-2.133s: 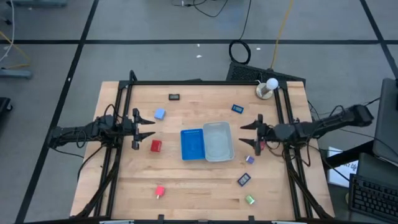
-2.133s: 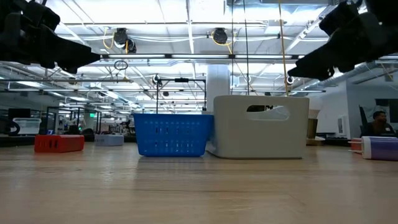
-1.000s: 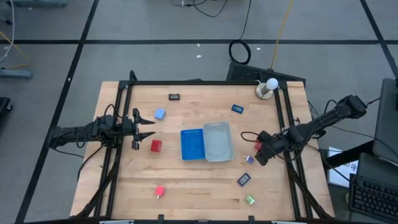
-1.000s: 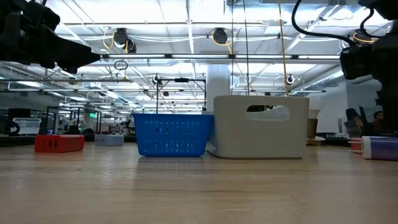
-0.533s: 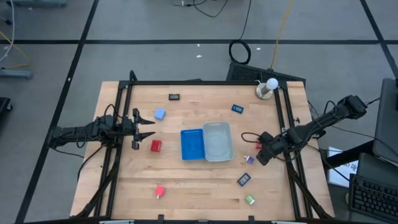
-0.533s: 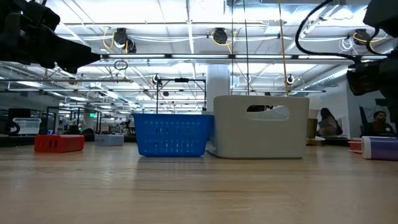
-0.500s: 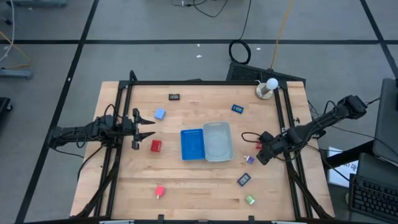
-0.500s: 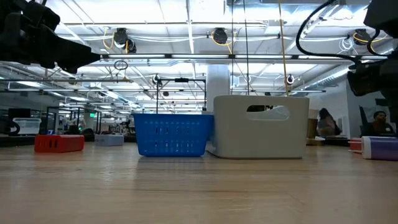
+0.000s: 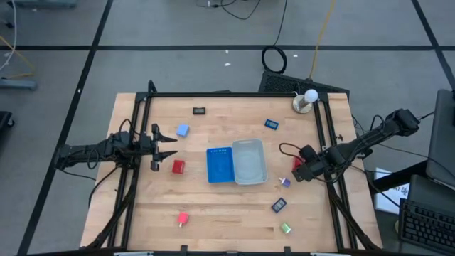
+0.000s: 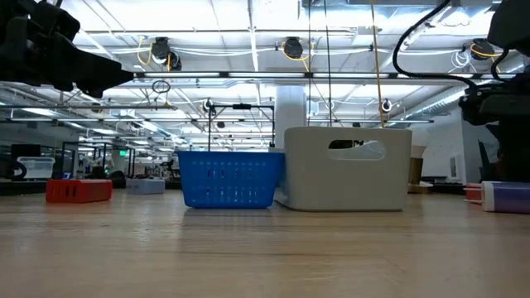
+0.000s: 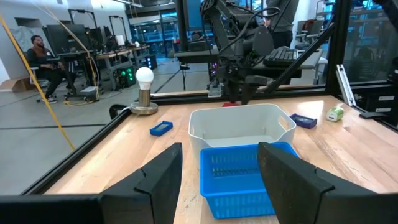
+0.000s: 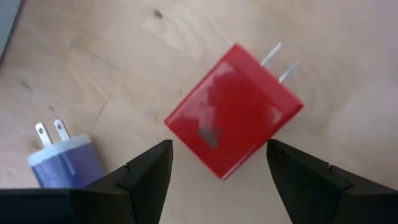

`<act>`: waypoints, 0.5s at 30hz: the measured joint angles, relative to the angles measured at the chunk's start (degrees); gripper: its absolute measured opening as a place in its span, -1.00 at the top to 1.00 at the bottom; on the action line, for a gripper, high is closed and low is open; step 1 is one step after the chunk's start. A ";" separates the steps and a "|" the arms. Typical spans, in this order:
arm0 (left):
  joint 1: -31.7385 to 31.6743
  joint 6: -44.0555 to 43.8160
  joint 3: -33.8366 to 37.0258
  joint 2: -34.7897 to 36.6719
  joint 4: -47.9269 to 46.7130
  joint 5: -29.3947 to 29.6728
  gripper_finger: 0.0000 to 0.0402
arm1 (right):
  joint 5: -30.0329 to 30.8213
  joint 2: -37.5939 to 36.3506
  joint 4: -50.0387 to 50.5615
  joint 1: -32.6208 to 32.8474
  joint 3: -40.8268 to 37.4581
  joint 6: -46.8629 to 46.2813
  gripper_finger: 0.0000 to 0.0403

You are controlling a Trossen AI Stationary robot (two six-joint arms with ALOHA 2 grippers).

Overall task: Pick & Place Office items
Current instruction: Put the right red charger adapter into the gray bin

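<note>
The office items lie scattered on the wooden table. My right gripper hangs open, pointing steeply down, just above a red plug block that lies flat with its two prongs out. In the high view the gripper is right of the grey-white tray. A violet-blue plug lies beside the red one. My left gripper waits open and level at the table's left, between a pale blue block and a red block.
The blue ribbed tray and the grey-white tray stand side by side mid-table. A black flat piece and a dark blue one lie far. Another dark blue piece, a green block and a small red block lie near. A bulb lamp stands far right.
My right gripper has sunk far and moved sideways over the red plug block, tipped further down and rolled about its own line, its fingers staying apart. The red plug block now shows beside the gripper head in the high view.
</note>
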State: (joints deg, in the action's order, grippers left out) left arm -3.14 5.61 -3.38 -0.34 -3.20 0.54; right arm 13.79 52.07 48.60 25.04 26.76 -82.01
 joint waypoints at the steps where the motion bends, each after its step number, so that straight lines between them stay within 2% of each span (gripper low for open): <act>1: -0.02 0.06 0.00 0.00 0.00 0.00 -0.05 | 0.65 0.00 -0.60 -0.10 -0.16 0.52 -0.26; 9: 0.00 0.01 0.00 0.00 0.00 0.00 -0.05 | 1.19 -0.09 -10.06 -4.39 -5.01 0.27 -0.26; 15: -0.02 -0.02 0.00 0.00 0.00 0.00 -0.05 | 0.89 -0.72 -10.27 -7.48 -6.43 0.69 -0.26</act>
State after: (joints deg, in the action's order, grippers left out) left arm -3.16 5.59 -3.38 -0.34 -3.20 0.54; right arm 14.68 51.35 38.32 17.56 20.34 -81.32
